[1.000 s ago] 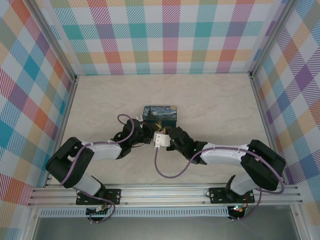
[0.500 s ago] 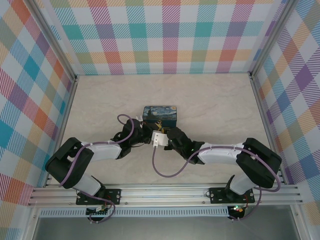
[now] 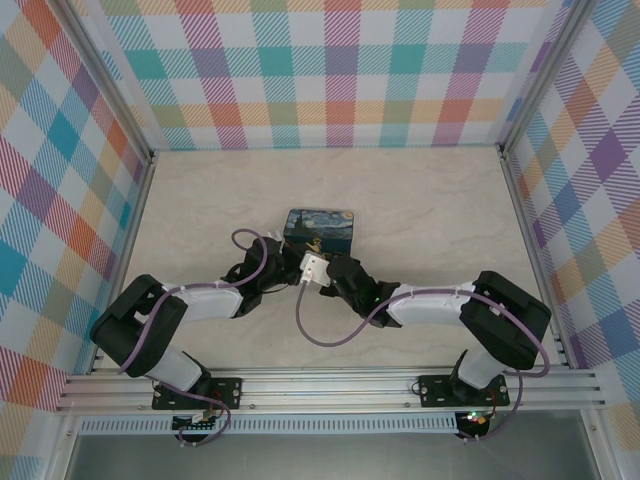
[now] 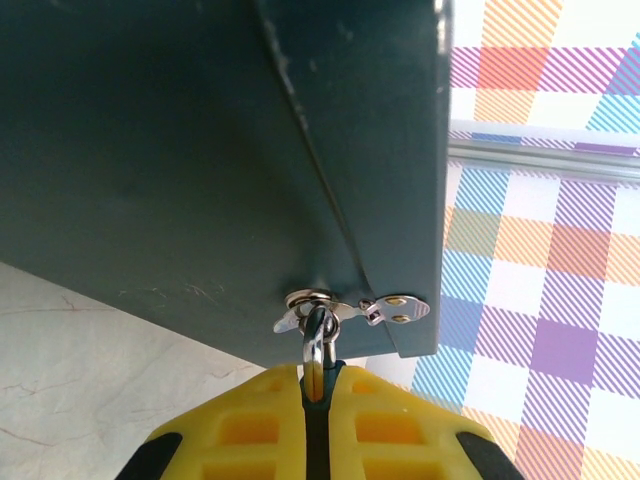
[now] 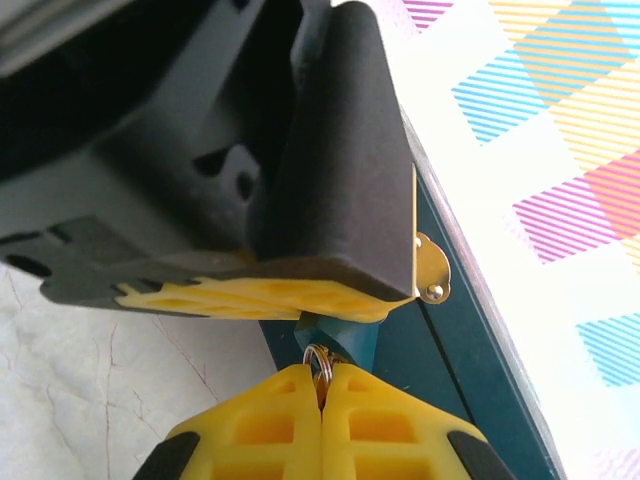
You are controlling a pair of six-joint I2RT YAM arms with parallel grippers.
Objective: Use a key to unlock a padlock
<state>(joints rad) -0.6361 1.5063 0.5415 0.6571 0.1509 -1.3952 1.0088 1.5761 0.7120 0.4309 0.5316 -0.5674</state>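
A: Where's the padlock [image 4: 316,345]?
B: Hanging off the box [image 4: 180,150], its shackle clamped between the left gripper [image 4: 318,372]'s 2 fingers.
A: And the right gripper [image 5: 322,378]?
B: Pinched shut on a small wire ring [image 5: 318,358], just below the padlock.

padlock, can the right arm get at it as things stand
Likely yes: the right gripper sits right at the padlock, pinching a ring at its end, which pokes out past the left gripper.

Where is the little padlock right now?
The padlock is hooked through the clasp on the box, its shackle pinched in the left gripper, bottom centre of the left wrist view.
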